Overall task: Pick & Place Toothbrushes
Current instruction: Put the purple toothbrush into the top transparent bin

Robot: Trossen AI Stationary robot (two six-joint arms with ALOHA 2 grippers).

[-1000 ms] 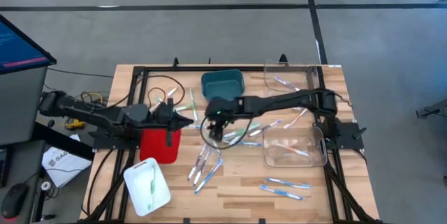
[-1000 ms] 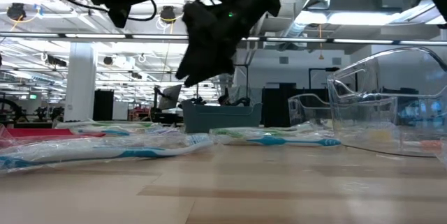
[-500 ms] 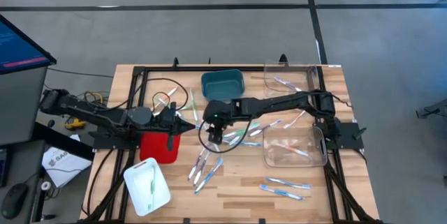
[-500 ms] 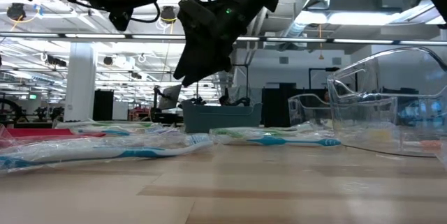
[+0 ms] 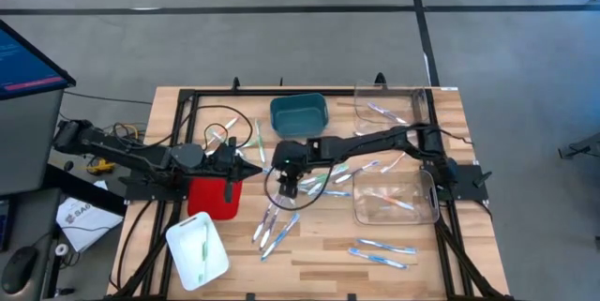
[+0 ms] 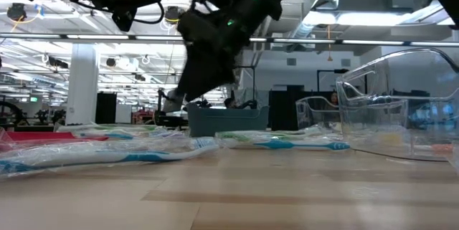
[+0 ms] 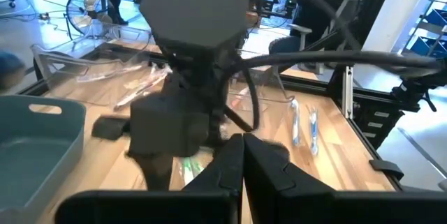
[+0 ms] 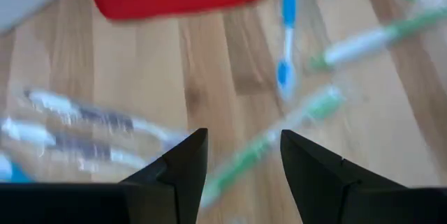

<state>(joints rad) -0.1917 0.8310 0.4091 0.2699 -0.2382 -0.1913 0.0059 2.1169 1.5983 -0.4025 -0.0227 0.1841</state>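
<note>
Several toothbrushes (image 5: 325, 178) in green, blue and white lie loose on the wooden table's middle, with more (image 5: 275, 222) toward the near edge. My right gripper (image 5: 287, 188) hangs open over them, pointing steeply down, clear of the table (image 6: 176, 99). In the right wrist view its fingers (image 8: 241, 165) stand on either side of a green toothbrush (image 8: 311, 107) that lies flat on the wood below. My left gripper (image 5: 253, 167) is shut and holds nothing; it waits above the red bin (image 5: 214, 194), with its fingers (image 7: 242, 155) pointing toward the right arm.
A teal bin (image 5: 299, 113) stands at the far middle and a white bin (image 5: 198, 250) at the near left. Two clear containers (image 5: 389, 104) (image 5: 396, 198) with toothbrushes inside stand at the right. More toothbrushes (image 5: 382, 251) lie near the front right. Black cables (image 5: 216, 118) loop at the far left.
My right gripper has moved down and toward the table's left edge, closer to the toothbrushes in the middle, staying open. The toothbrushes have stayed where they were.
</note>
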